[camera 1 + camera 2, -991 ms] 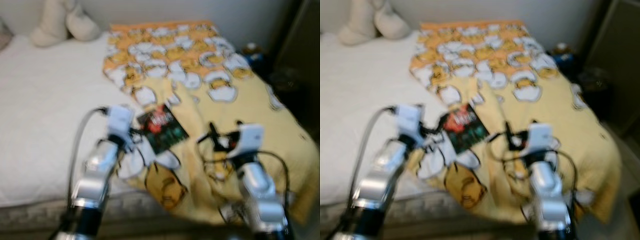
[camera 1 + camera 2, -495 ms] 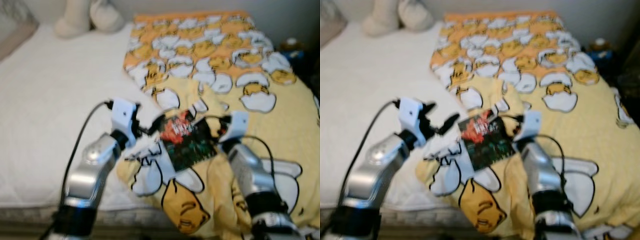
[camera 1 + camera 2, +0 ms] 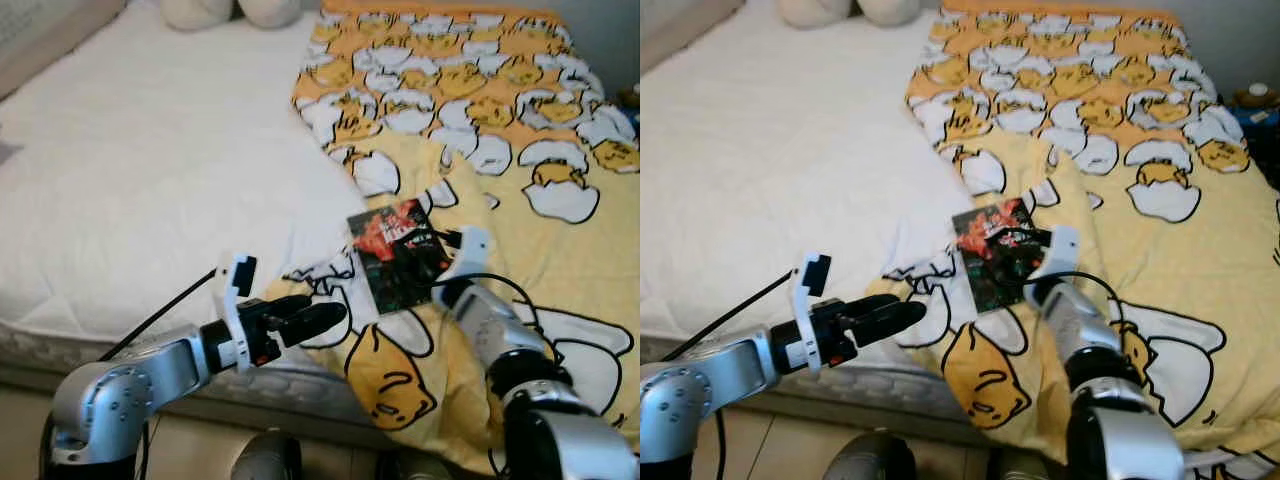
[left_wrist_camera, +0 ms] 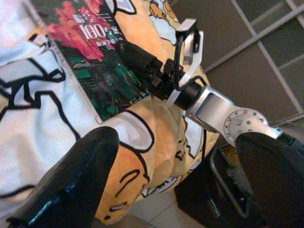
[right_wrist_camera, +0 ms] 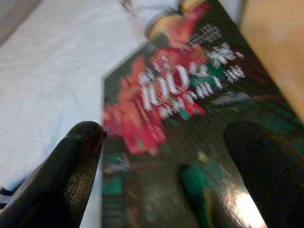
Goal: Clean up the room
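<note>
Right gripper (image 5: 161, 190) sits spread wide over the book (image 3: 398, 255), gripping nothing. Left gripper (image 3: 318, 318) also open, empty. I'd slide 1 finger under the cover's edge.

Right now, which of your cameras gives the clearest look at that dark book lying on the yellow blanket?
The left wrist view: the book shows sharp, its red cover and white print readable, the right gripper at its edge. The right wrist view is closer but blurred. Both eye views show it small on the blanket.

Even, soft indoor light; head views slightly soft; right wrist view blurred, with glare on the book (image 5: 190, 156).
</note>
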Available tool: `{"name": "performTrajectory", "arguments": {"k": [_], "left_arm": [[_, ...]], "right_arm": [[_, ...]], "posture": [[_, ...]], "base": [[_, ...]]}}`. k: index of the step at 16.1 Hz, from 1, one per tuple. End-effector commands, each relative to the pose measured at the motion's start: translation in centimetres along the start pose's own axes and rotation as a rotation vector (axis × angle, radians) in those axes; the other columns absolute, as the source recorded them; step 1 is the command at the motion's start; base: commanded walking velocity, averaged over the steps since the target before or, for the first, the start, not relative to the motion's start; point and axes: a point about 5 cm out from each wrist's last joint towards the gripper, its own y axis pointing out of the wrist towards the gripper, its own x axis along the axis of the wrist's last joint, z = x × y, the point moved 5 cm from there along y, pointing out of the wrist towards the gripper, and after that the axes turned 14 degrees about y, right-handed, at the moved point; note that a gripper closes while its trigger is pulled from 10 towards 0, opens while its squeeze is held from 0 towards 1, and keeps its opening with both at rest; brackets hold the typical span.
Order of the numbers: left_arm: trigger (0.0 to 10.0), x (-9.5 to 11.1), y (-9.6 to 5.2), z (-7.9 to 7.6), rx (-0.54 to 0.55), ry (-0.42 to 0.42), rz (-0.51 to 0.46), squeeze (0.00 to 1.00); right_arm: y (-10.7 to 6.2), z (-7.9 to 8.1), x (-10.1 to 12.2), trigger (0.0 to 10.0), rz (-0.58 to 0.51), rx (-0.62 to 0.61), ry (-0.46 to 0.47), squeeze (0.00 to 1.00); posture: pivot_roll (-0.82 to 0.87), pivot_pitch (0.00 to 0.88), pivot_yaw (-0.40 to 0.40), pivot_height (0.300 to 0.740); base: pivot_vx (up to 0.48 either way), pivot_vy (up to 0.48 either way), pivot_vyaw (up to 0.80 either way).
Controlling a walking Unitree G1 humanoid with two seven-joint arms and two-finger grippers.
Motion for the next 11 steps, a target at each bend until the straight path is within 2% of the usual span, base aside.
{"name": "performTrajectory", "arguments": {"k": [1, 3, 4, 5, 7, 8, 9, 10, 11], "left_arm": [[10.0, 0.9, -0.4, -0.8, -0.018, 0.007, -0.016, 0.0], [10.0, 0.9, -0.9, -0.7, 0.004, -0.002, -0.003, 0.0], [10.0, 1.0, -1.0, -0.7, 0.005, 0.002, -0.002, 0.0], [10.0, 1.1, -1.0, -0.8, 0.008, 0.031, 0.001, 0.0], [10.0, 0.0, -0.6, -1.0, 0.014, 0.12, 0.066, 0.0], [10.0, -0.9, -0.4, -0.9, 0.024, 0.195, 0.122, 0.0], [10.0, -2.8, 0.0, 0.7, 0.109, 0.439, 0.233, 0.0], [10.0, -3.8, 0.5, 2.6, 0.222, 0.656, 0.278, 0.0], [10.0, -4.0, 0.6, 2.9, 0.24, 0.672, 0.276, 0.0]], "right_arm": [[-0.1, -0.7, 0.5, 10.0, -0.018, -0.026, 0.021, 0.0], [-0.5, -1.7, 1.5, 10.0, -0.077, -0.082, -0.042, 0.0], [-0.5, -1.7, 2.1, 10.0, -0.105, -0.084, -0.066, 0.0], [-0.6, -1.4, 3.0, 10.0, -0.149, -0.081, -0.125, 0.0], [-0.8, -1.9, 2.8, 10.0, -0.155, -0.109, -0.156, 0.0], [-0.9, -2.4, 2.5, 10.0, -0.141, -0.131, -0.162, 0.0], [-1.2, -3.3, 2.1, 10.0, -0.132, -0.172, -0.174, 0.0], [-1.5, -4.0, 2.3, 10.0, -0.137, -0.201, -0.176, 0.0], [-1.6, -4.2, 2.3, 10.0, -0.14, -0.211, -0.175, 0.0]], "posture": [[0.21, 0.167, 0.046, 0.71], [0.21, 0.168, 0.051, 0.71], [0.21, 0.166, 0.054, 0.71], [0.2, 0.162, 0.056, 0.71], [0.19, 0.163, 0.061, 0.71], [0.19, 0.163, 0.061, 0.71], [0.18, 0.166, 0.063, 0.71], [0.18, 0.166, 0.063, 0.71], [0.18, 0.164, 0.067, 0.71]], "base": [[0.0, 0.0, 0.0], [0.0, 0.0, 0.0], [0.0, 0.0, 0.0], [0.0, 0.0, 0.0], [0.0, 0.0, 0.0], [0.0, 0.0, 0.0], [0.0, 0.0, 0.0], [0.0, 0.0, 0.0], [0.0, 0.0, 0.0]]}}
